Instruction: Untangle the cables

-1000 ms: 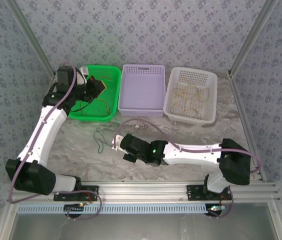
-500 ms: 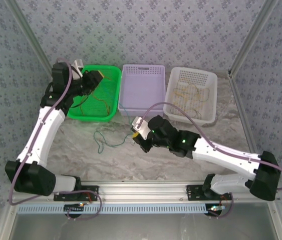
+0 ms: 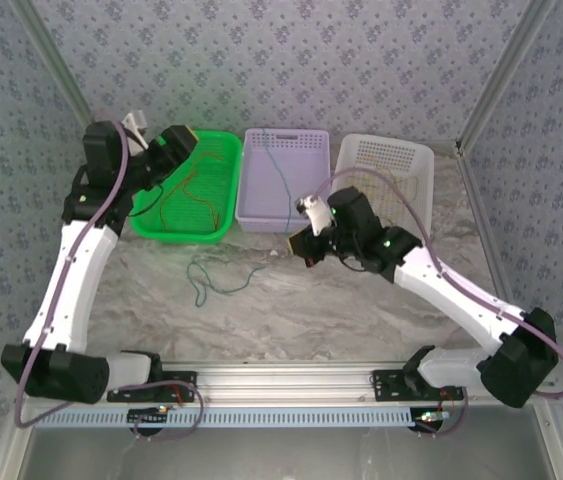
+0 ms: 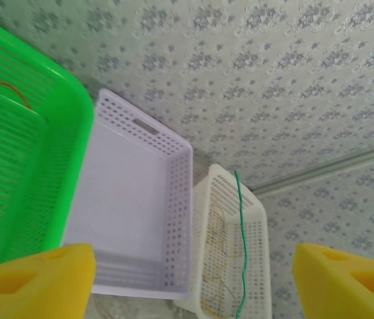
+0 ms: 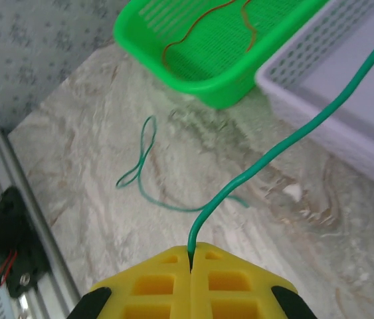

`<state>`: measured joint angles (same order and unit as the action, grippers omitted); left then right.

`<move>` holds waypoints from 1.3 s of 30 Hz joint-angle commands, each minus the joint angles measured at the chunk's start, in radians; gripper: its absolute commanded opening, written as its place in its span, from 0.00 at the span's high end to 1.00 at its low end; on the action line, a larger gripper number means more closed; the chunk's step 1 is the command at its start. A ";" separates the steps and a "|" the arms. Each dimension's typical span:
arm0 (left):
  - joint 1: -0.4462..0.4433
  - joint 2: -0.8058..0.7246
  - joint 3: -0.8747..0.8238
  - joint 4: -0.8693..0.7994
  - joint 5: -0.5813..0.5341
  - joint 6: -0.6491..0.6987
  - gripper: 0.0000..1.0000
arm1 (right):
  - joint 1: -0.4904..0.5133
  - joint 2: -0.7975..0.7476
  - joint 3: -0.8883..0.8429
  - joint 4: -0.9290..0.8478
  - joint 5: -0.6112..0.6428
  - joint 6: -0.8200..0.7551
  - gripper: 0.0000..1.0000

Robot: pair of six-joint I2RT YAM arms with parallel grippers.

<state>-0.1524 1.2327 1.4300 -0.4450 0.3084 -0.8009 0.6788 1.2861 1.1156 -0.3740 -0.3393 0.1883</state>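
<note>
Swinging up from lower centre, the right gripper is carrying a green cable, clamped between shut fingers, over the purple basket, probably for sorting, while the left gripper, fingers apart, is hovering above the green basket.

Cut-offs and hidden parts

Left wrist view: the bottom edge crops the fingers of the left gripper and the lower end of the green cable; the left edge crops the green basket. Right wrist view: the cable's end is hidden between the pads of the right gripper; its far length exits at the right edge. Top view: the right arm covers the white basket's near left corner; the loose cable's crossings are too small to tell.
</note>
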 commanded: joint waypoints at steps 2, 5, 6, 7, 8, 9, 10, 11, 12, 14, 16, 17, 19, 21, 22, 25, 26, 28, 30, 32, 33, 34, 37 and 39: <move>-0.034 -0.149 -0.143 -0.083 -0.085 0.061 0.27 | -0.084 0.141 0.147 -0.108 -0.054 0.006 1.00; -0.143 -0.225 -0.293 -0.100 -0.171 0.082 0.29 | -0.135 0.271 0.252 -0.175 -0.028 -0.075 1.00; -0.184 -0.245 -0.343 -0.099 -0.203 0.078 0.29 | -0.152 0.317 0.289 -0.195 -0.023 -0.103 1.00; -0.228 -0.263 -0.394 -0.092 -0.232 0.070 0.30 | -0.166 0.363 0.325 -0.214 -0.010 -0.128 1.00; -0.266 -0.274 -0.428 -0.081 -0.259 0.065 0.30 | -0.178 0.406 0.358 -0.222 0.005 -0.149 1.00; -0.311 -0.281 -0.467 -0.078 -0.305 0.058 0.30 | -0.188 0.447 0.391 -0.258 0.022 -0.173 1.00; -0.365 -0.282 -0.503 -0.073 -0.350 0.051 0.30 | -0.196 0.493 0.426 -0.272 0.037 -0.189 1.00; -0.403 -0.279 -0.527 -0.067 -0.378 0.045 0.30 | -0.201 0.528 0.452 -0.283 0.047 -0.201 1.00; -0.436 -0.273 -0.554 -0.061 -0.400 0.029 0.30 | -0.205 0.564 0.483 -0.295 0.061 -0.218 1.00; -0.484 -0.263 -0.600 -0.041 -0.426 0.003 0.31 | -0.203 0.631 0.545 -0.320 0.096 -0.254 1.00; -0.517 -0.258 -0.627 -0.039 -0.456 -0.013 0.31 | -0.198 0.701 0.615 -0.367 0.148 -0.288 1.00; -0.528 -0.257 -0.634 -0.040 -0.466 -0.017 0.31 | -0.196 0.733 0.648 -0.389 0.177 -0.303 1.00; -0.540 -0.258 -0.641 -0.039 -0.474 -0.020 0.32 | -0.192 0.782 0.687 -0.402 0.244 -0.317 1.00; -0.549 -0.263 -0.643 -0.046 -0.480 -0.020 0.32 | -0.183 0.804 0.698 -0.391 0.306 -0.327 1.00; -0.550 -0.265 -0.642 -0.050 -0.482 -0.020 0.32 | -0.181 0.807 0.699 -0.383 0.325 -0.334 1.00; -0.550 -0.270 -0.645 -0.052 -0.486 -0.018 0.32 | -0.179 0.820 0.710 -0.377 0.342 -0.348 0.98; -0.551 -0.269 -0.644 -0.051 -0.488 -0.018 0.32 | -0.179 0.822 0.714 -0.376 0.349 -0.352 0.96; -0.552 -0.266 -0.645 -0.052 -0.489 -0.018 0.32 | -0.177 0.821 0.716 -0.368 0.367 -0.360 0.92; -0.553 -0.266 -0.650 -0.052 -0.489 -0.022 0.32 | -0.175 0.812 0.716 -0.364 0.401 -0.366 0.81; -0.553 -0.270 -0.658 -0.052 -0.488 -0.026 0.32 | -0.169 0.788 0.699 -0.347 0.433 -0.373 0.70; -0.553 -0.273 -0.662 -0.051 -0.490 -0.028 0.32 | -0.166 0.770 0.685 -0.336 0.439 -0.379 0.65; -0.554 -0.278 -0.665 -0.054 -0.492 -0.031 0.32 | -0.164 0.754 0.673 -0.326 0.447 -0.383 0.61; -0.554 -0.293 -0.668 -0.071 -0.509 -0.035 0.32 | -0.156 0.690 0.631 -0.301 0.467 -0.380 0.59; -0.553 -0.302 -0.667 -0.100 -0.532 -0.042 0.33 | -0.147 0.625 0.583 -0.269 0.470 -0.363 0.60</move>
<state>-0.7017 0.9554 0.7692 -0.5072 -0.1799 -0.8261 0.5171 2.0277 1.7397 -0.6788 0.0914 -0.1768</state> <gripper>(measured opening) 0.677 0.405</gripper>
